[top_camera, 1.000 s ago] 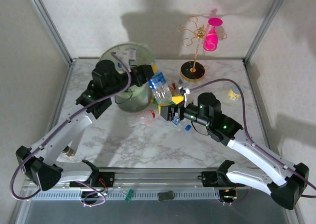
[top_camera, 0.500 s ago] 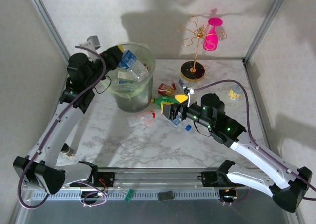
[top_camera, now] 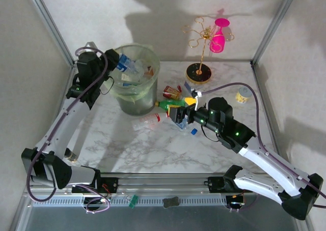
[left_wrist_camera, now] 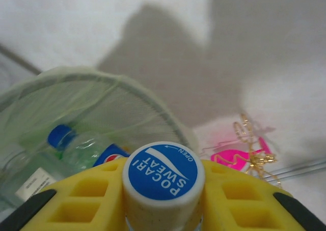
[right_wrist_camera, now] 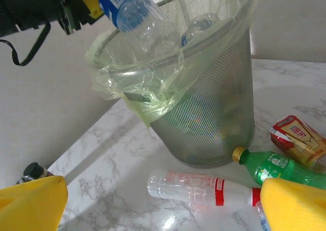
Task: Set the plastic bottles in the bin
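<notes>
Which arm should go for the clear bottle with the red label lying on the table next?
Right. The right end effector is open and close to that clear bottle; the left end effector is shut on a blue-labelled bottle over the bin.

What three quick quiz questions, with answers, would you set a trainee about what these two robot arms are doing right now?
1. True or false: the left gripper grips a clear plastic bottle with a blue label, tilted over the mouth of the large round grey-green mesh bin with a pale bag liner.
2. Where does the clear plastic bottle with a red label lie?
A) inside the bin
B) on the white marble table, beside the bin
C) on the gold wire stand
3. Fill the gap: the yellow jaws of the right gripper stand ____.

Key: 1 true; 2 B; 3 open.
</notes>
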Available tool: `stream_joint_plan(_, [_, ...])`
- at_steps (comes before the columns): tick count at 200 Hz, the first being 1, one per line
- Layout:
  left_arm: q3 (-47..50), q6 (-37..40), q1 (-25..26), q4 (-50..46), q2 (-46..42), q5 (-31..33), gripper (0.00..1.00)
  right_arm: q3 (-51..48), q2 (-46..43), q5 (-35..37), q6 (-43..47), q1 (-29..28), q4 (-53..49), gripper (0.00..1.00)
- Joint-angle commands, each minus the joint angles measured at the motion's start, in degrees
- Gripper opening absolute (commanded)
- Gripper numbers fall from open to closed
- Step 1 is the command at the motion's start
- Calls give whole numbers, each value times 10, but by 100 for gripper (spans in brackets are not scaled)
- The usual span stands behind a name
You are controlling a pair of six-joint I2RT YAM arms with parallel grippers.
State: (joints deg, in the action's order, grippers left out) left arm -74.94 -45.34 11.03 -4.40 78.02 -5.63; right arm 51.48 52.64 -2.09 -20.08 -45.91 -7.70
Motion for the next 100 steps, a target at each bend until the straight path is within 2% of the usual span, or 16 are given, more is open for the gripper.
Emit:
stream_joint_plan(1, [-19, -29, -3, -34, 24, -10, 0, 15, 1, 22, 11, -4, -9, 98])
stream_joint_plan(23, [-7, -44, -3, -35, 44, -38, 0, 19, 9, 31, 14, -4, -12, 98])
stream_joint_plan(43, [-4, -43, -4, -51, 54, -18, 0, 20, 13, 32, 15, -4, -13, 98])
stream_joint_plan(60, [-18, -34, -3, -81, 68, 10, 14, 21, 14, 31, 16, -4, -13, 98])
stream_joint_plan(83, [-27, -30, -4, -88, 80, 25, 39, 23, 16, 32, 18, -4, -15, 98])
stream_joint_plan(100, [-37, -27, -3, -92, 84, 31, 48, 26, 18, 31, 19, -4, -19, 98])
